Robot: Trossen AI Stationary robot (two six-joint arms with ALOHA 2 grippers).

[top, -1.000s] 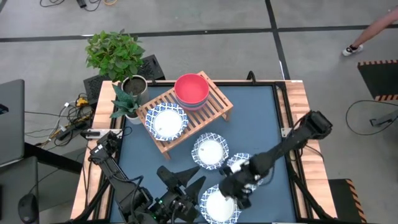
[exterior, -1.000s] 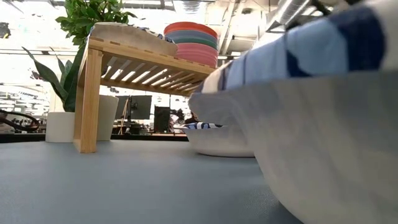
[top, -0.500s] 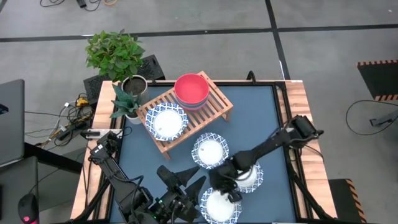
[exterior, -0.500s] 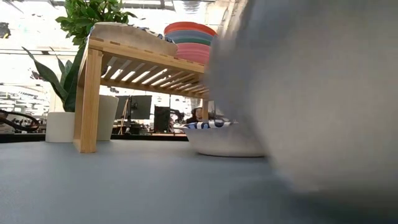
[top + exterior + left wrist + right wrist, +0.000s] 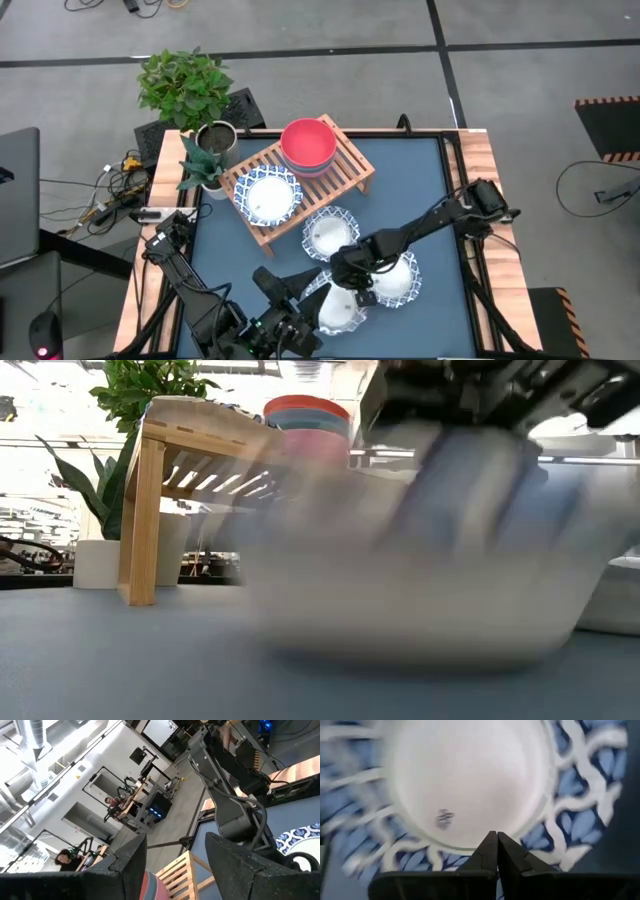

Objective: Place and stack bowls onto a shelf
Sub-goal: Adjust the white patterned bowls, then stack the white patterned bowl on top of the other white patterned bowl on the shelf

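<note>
One patterned dish (image 5: 268,195) and the coloured bowls (image 5: 307,143) are shelved; three dishes are left; the right gripper (image 5: 352,275), jaws closed, is seemingly pressed against one; the left gripper (image 5: 290,318) is held open.

potted plants (image 5: 190,105) beside laptop (image 5: 18,195)

I work in a robotics lab — an open industrial hall, not a home. My dark blue table (image 5: 420,190) stands on a grey concrete floor (image 5: 330,25) crossed by dark lines, with loose cables (image 5: 115,185) trailing off one side and hazard striping (image 5: 607,100) at the edge. Beyond it I see bare ceiling ducting (image 5: 30,745), rows of benches with monitors (image 5: 225,530) — and a person (image 5: 64,857) seated at one.
</note>
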